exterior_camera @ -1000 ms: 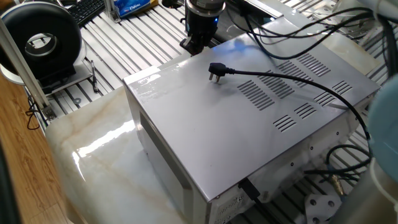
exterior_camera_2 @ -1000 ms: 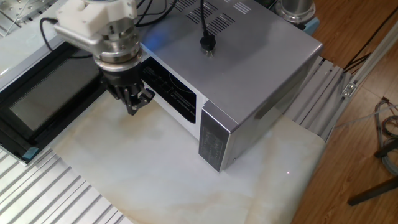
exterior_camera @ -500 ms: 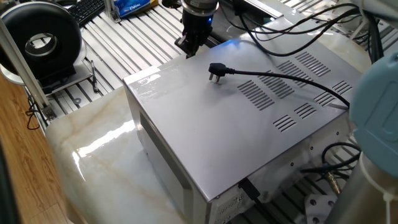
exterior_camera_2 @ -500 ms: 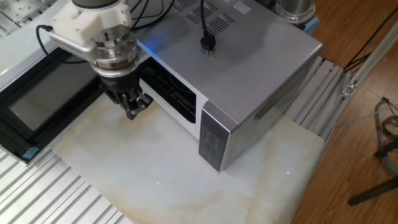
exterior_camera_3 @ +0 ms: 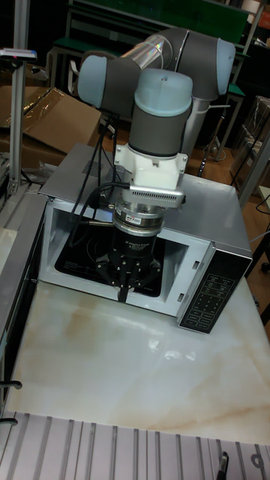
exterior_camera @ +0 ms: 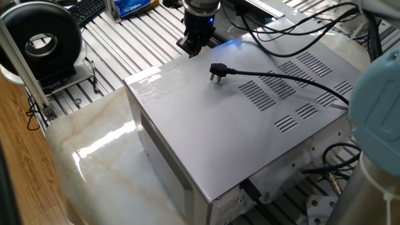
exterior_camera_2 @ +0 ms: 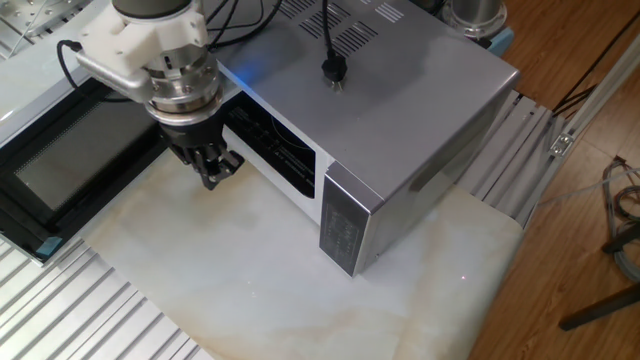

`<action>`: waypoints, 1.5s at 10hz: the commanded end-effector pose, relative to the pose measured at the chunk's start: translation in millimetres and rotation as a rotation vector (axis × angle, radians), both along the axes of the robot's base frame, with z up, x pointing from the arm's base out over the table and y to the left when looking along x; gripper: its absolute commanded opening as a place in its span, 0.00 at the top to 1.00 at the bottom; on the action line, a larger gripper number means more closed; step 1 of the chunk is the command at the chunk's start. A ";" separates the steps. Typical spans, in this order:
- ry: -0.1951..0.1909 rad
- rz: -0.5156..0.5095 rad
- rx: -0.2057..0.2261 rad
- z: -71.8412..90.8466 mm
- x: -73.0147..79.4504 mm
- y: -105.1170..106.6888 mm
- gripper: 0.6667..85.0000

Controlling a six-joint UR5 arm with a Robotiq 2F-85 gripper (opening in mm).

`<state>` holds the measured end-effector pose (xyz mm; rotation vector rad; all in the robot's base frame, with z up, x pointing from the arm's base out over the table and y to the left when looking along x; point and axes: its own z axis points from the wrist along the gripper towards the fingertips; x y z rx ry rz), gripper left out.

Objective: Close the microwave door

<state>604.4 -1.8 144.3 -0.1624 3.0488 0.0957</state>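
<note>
The microwave (exterior_camera_2: 420, 90) is a silver-grey slotted box on the marble top, also seen from behind (exterior_camera: 219, 125) and from the front (exterior_camera_3: 217, 225). Its black plug (exterior_camera: 217, 72) lies on the roof. The microwave door (exterior_camera_2: 70, 165) is swung wide open to the left, dark glass facing sideways; in the tall view the door (exterior_camera_3: 16, 270) shows only edge-on. My gripper (exterior_camera_2: 215, 175) hangs just in front of the open cavity, beside the door's hinge end, fingers shut on nothing. It points down (exterior_camera_3: 124, 294) above the marble, and in one fixed view the gripper (exterior_camera: 190, 45) peeks over the far roof edge.
The control panel (exterior_camera_2: 340, 225) faces the marble slab (exterior_camera_2: 250, 290). A black round fan (exterior_camera: 44, 40) and a keyboard (exterior_camera: 87, 9) sit on the slotted aluminium table behind. Cables and a white socket block (exterior_camera: 322, 209) lie by the microwave's back. My arm's elbow (exterior_camera: 375, 106) looms at the right.
The gripper has shifted slightly away from the cavity mouth toward the door side, staying shut. The arm's elbow has swung into one fixed view. The door has not moved.
</note>
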 end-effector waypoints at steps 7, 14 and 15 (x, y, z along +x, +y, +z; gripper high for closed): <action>-0.006 0.099 -0.026 -13.5 45.4 -71.1 1.00; 0.033 0.021 -0.125 -12.1 34.7 -99.2 1.00; 0.029 0.041 -0.085 -12.5 35.4 -88.4 1.00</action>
